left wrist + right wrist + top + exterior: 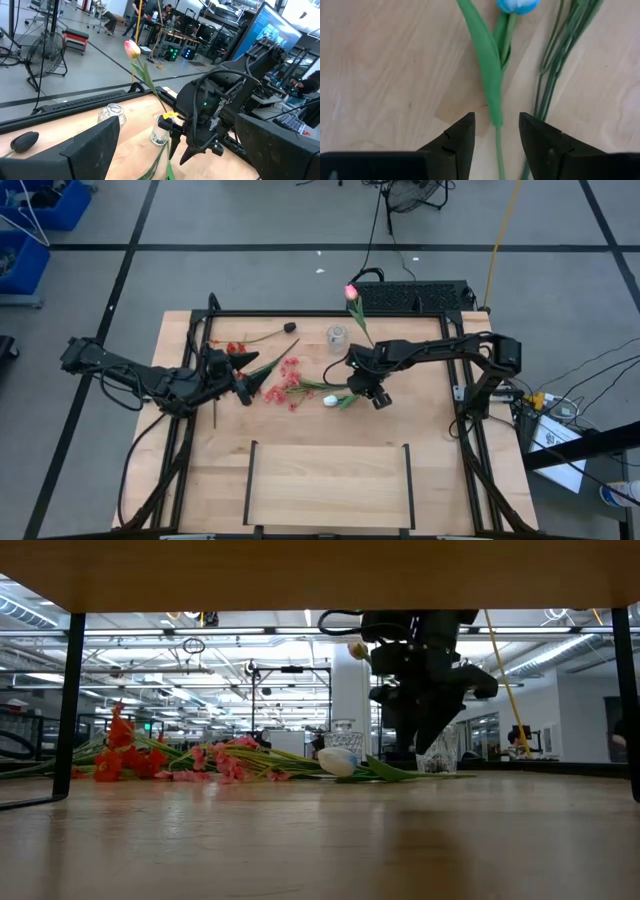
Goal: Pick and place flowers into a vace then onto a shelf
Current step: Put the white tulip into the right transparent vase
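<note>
The flowers lie in a heap on the table: red sprays [235, 348] [115, 755], pink sprays [285, 380] [215, 760] and the white tulip [330, 400] [337, 762]. The pink-red tulip [351, 292] [132, 49] stands upright, its stalk running down to a small glass vase [160, 131] beside the right arm. My right gripper [496, 117] [420, 745] points down, open, with a finger on either side of the white tulip's stalk [497, 145], apart from it. My left gripper [243, 385] hovers open over the stalks of the heap. The shelf [328, 480] sits at the near edge.
A second small glass jar [337, 335] [111, 112] and a small black object [290, 327] [22, 141] stand toward the far edge. The shelf's black rails [250, 480] [408, 480] rise at its short sides. Bare wood lies between the shelf and the flowers.
</note>
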Available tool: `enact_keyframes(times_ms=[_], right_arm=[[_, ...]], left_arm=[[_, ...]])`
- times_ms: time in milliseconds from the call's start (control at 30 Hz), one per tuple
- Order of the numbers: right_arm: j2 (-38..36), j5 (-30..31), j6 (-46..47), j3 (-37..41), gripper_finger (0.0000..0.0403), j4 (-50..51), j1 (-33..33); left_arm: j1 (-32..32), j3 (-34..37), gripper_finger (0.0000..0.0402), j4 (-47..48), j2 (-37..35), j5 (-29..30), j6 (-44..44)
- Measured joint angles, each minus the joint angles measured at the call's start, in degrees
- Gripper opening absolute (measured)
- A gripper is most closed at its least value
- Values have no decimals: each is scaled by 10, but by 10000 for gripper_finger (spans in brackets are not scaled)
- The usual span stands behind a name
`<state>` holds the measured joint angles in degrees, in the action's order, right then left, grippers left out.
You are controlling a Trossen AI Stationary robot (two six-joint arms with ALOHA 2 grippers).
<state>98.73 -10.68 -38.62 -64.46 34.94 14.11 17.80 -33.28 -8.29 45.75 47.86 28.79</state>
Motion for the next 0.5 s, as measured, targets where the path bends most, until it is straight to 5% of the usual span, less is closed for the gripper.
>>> enact_keyframes(times_ms=[500], right_arm=[[56, 2, 6, 0, 143, 2, 0]], left_arm=[[0, 0, 399, 4, 0, 0, 0]])
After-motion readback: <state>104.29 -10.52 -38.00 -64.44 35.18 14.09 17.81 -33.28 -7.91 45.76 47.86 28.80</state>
